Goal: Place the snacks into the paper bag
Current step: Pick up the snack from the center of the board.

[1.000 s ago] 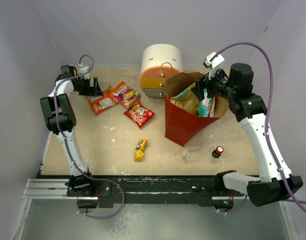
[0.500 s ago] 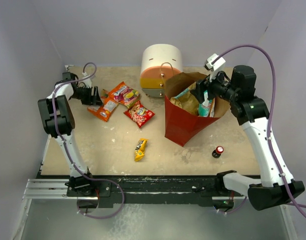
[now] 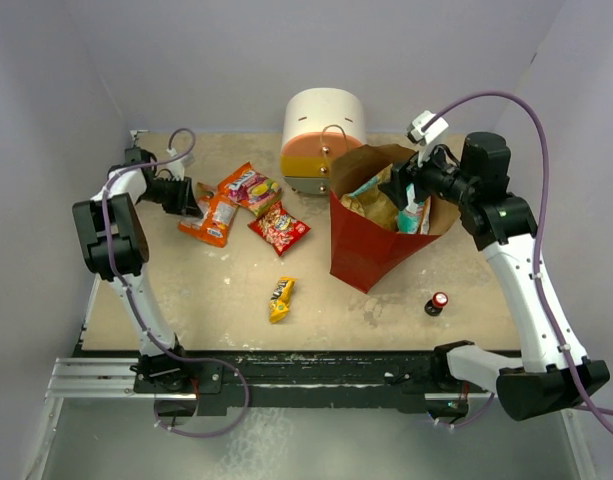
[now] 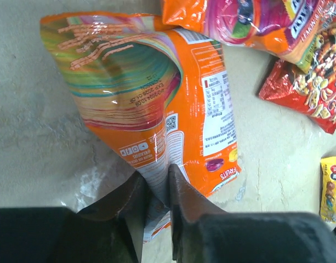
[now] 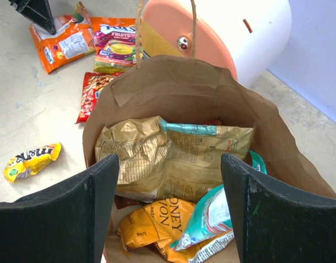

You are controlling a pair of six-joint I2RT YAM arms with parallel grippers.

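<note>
L gripper (image 3: 191, 197) sat far-left on table (image 3: 226, 295), nipping orange packet (image 3: 214, 215); paper bag (image 3: 371, 250) stood centre-right, R gripper (image 3: 404, 185) above its mouth. L wrist: fingers (image 4: 126, 205) pinched tight on packet's edge. R wrist: fingers (image 5: 99, 192) wide apart, holding nothing, over bagged snacks (image 5: 173, 159).

Paper bag (image 3: 366, 255): red outside, brown inside, upright, mouth open, right of centre. Inside it, a crumpled tan chip bag (image 5: 173, 159) on top, with an orange bag (image 5: 151, 224) and a teal bag (image 5: 211, 211) beside it.

4 snacks lie on the table to its left:
- orange packet (image 4: 173, 120), edge pinched by the left gripper (image 4: 157, 178), buckled upward
- pink-and-orange packet (image 3: 249, 187) just beside
- red packet (image 3: 279, 228) against that
- yellow bar (image 3: 280, 298) apart, nearer
</note>
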